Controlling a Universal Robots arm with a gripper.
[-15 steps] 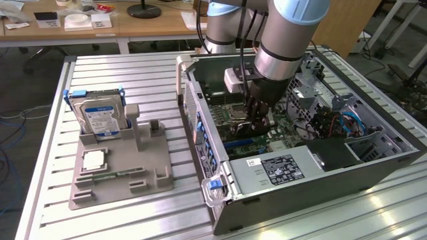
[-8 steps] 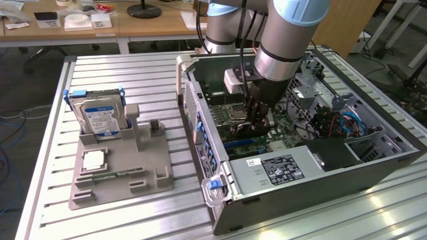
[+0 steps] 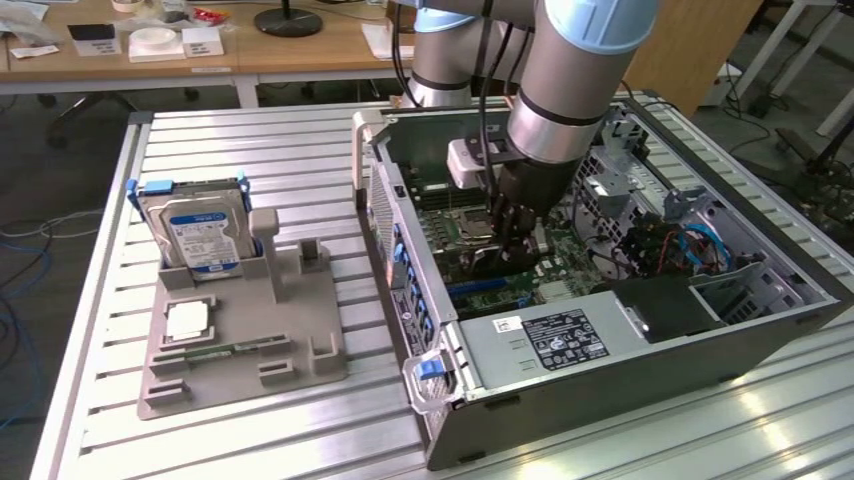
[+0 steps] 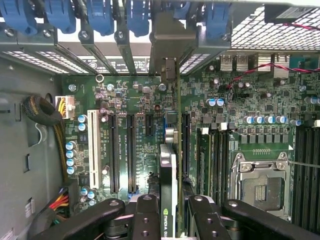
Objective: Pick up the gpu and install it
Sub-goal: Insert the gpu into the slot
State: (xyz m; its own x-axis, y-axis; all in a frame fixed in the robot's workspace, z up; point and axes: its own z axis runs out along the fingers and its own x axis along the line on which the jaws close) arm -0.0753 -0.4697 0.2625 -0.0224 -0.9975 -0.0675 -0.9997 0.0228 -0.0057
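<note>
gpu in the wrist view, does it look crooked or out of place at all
Nothing stands out. The flat green gpu card with black cooler is held edge-on in the tool, running parallel to the black expansion slots on the green motherboard, with no visible tilt or damage.

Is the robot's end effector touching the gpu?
Touching. The wrist view shows the end effector clamped against both sides of the gpu, which stands edge-on between its two halves.

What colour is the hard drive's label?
The hard drive's label is blue and white, best seen in the exterior view.
</note>
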